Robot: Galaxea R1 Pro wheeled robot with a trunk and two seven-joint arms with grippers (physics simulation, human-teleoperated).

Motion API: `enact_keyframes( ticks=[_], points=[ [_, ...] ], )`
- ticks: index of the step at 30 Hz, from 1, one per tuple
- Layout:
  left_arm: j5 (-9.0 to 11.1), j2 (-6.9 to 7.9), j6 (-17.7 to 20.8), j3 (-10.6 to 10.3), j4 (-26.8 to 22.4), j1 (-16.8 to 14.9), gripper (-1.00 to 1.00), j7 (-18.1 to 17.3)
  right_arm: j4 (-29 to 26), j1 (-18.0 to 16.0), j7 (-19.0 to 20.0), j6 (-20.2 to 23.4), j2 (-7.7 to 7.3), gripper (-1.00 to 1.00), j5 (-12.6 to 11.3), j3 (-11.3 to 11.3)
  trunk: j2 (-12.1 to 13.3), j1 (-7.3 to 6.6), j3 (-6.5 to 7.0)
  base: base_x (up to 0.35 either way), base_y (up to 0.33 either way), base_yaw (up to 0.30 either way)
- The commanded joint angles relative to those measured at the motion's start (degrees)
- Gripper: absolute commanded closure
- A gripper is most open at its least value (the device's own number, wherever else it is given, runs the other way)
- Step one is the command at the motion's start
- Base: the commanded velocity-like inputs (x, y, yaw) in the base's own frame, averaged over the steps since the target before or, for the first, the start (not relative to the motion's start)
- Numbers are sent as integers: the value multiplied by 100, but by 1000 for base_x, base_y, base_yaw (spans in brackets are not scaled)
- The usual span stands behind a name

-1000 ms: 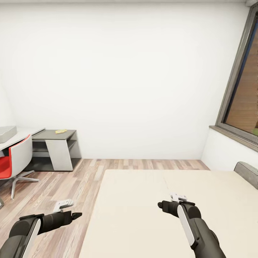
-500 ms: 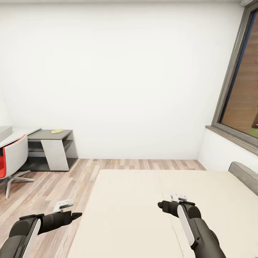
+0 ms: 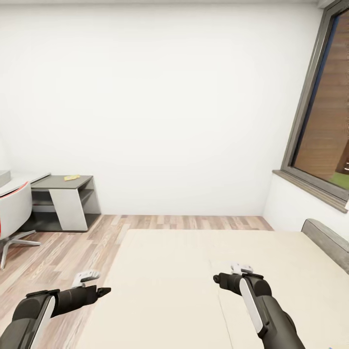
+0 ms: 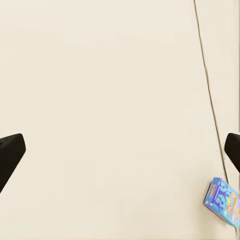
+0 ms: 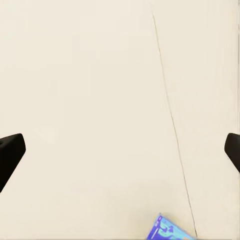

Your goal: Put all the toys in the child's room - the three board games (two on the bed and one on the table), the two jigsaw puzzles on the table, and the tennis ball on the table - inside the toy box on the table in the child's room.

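Left wrist view: blue board game [image 4: 223,201] with colourful lettering on cream bed [image 4: 110,100].

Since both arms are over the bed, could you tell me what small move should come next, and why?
Probably lower the open left gripper toward the blue board game lying on the bed; nothing is held yet.

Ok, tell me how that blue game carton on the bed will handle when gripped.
The blue game carton looks flat-sided and boxy, so probably stiff and unlikely to roll. Its printed faces look smooth, so possibly slippery. It lies on the soft-looking bed, so pressing down may sink it slightly.
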Motion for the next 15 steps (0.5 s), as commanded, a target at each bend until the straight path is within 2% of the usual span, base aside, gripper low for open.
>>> enact_keyframes(
  ticks=[1, 15],
  points=[
    [-4, -1, 38, 9, -3, -3, -100, -26, 3, -2, -41, 18, 4, -100, -59, -8, -5, 2, -3, 0, -223, 0],
    [-4, -1, 41, 9, -3, -3, -100, -26, 28, -2, -41, 10, 4, -100, -59, -8, -5, 2, -3, 0, -222, 0]
  ],
)
